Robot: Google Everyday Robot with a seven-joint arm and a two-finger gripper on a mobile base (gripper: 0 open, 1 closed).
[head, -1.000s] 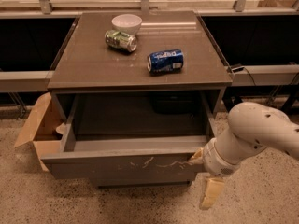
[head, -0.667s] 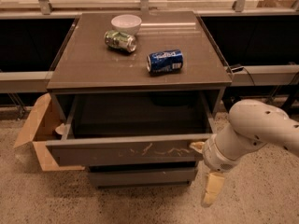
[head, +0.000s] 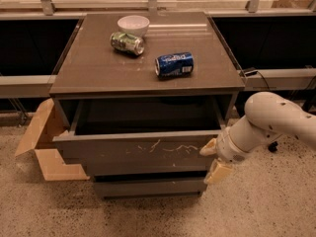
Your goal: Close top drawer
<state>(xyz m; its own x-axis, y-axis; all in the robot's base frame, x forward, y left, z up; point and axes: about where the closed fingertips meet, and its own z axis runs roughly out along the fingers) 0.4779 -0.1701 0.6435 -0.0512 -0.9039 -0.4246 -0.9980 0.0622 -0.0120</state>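
Speckled floor [head: 276, 206], grey desk [head: 98, 78], top drawer [head: 138, 149] half out. Hand [head: 206, 166], fingers apart, sits at the front's right end. This looks like the closing push, which needs straight inward pressure.

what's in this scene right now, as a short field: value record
top drawer: pulled out, scratched grey front, not yet closed
gripper: at the right end of the top drawer's front, fingers open, upper one against the front's edge
cabinet: grey, holds three things on top
white bowl: upright, at the back
green can: on its side, by the white bowl
blue can: on its side, right of centre
lower drawer: shut
cardboard box: on the floor, left of the cabinet, flaps open
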